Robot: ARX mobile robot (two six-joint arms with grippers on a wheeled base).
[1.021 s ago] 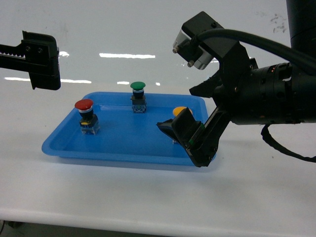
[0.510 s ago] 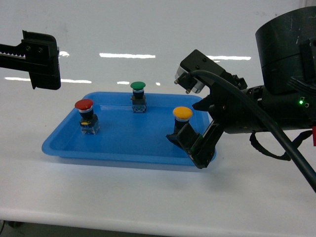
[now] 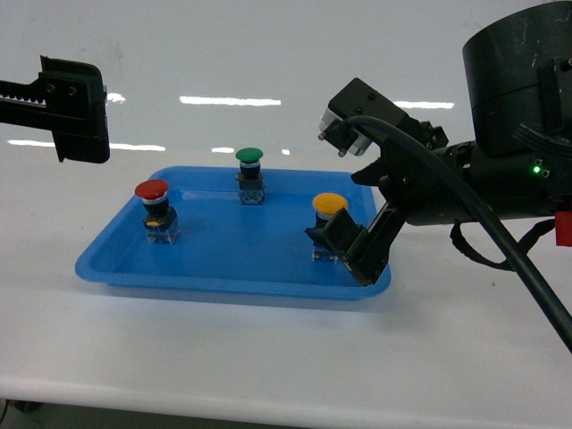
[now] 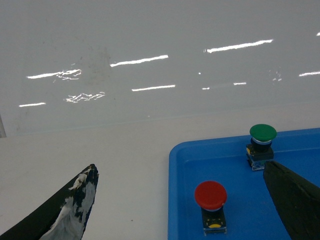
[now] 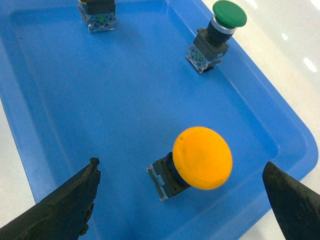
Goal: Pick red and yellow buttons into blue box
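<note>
Bright, even overhead light; streaky glare on the glossy white table (sharp focus, soft shadows).

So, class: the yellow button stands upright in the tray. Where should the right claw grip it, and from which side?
Grip the black body just under the cap of the yellow button, coming in at a slant from the right. The wide domed cap overhangs the narrower body, so fingers closed beneath it would likely catch under the lip. The right claw is open and already straddles it, and the shallow blue tray leaves both flanks free.

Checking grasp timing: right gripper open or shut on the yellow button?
Open. In the right wrist view the right gripper has its fingers spread wide either side of the yellow button, touching neither side.
</note>
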